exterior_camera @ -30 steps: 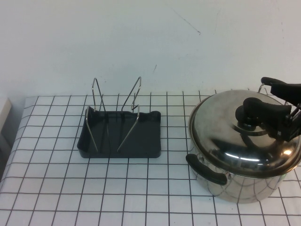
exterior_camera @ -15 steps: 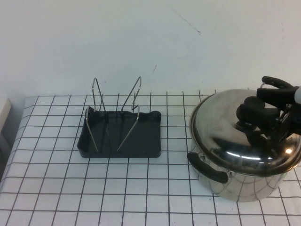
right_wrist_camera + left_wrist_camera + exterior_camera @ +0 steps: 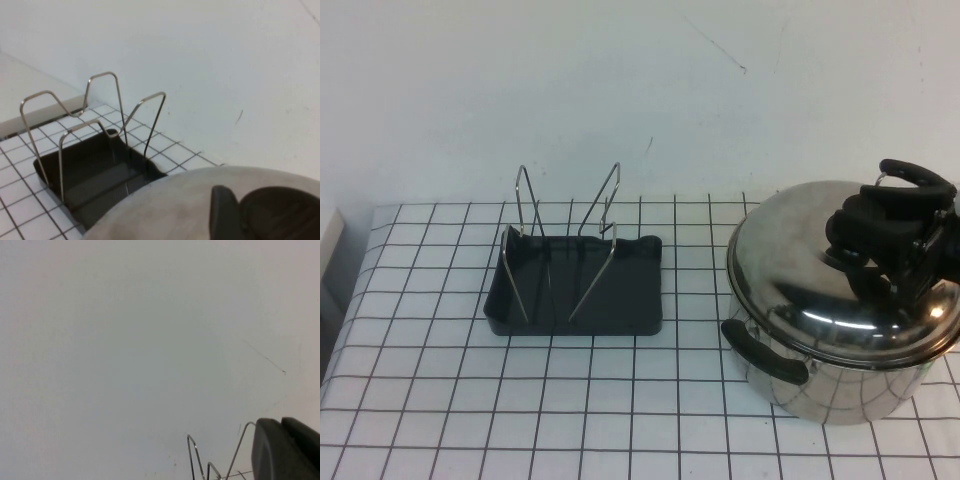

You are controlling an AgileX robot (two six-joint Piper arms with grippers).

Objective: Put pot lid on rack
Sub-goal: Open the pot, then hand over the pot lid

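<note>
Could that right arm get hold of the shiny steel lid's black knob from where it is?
Probably yes: the right pincer already sits around the black knob of the domed steel lid, nothing between them.

A lab-style test bench: a grid-checked tablecloth (image 3: 440, 400) against a bare white wall (image 3: 570, 90).

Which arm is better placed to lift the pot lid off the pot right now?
The right. The right gripper is already at the pot lid's black knob. The left gripper is parked shut, out of the high view, facing the wall near the rack.
</note>
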